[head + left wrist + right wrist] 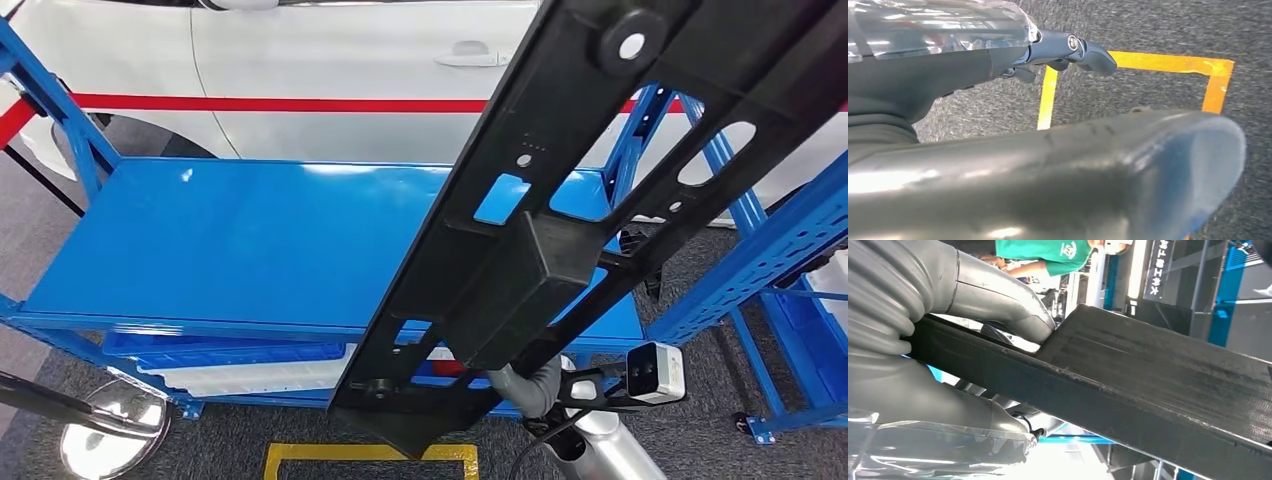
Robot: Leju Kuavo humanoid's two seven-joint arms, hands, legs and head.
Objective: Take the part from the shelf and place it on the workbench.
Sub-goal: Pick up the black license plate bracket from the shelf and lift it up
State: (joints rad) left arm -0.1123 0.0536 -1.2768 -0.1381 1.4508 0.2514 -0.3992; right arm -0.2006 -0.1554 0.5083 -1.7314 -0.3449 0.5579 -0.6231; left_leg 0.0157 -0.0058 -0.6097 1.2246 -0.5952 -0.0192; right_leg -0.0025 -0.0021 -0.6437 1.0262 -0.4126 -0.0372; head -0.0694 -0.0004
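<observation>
Close before our head camera, the long black part (560, 230) hung tilted above the bare blue bench (220, 240), gripped near its lower end by our right hand (535, 385), presumably to carry it across, while our left hand (1068, 50) hung empty, fingers held nearly straight.

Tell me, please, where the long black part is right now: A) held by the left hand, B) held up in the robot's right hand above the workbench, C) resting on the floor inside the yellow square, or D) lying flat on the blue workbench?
B: the part slants up over the workbench, and the right hand grips its lower end, while the left hand hangs over the floor holding nothing.
</observation>
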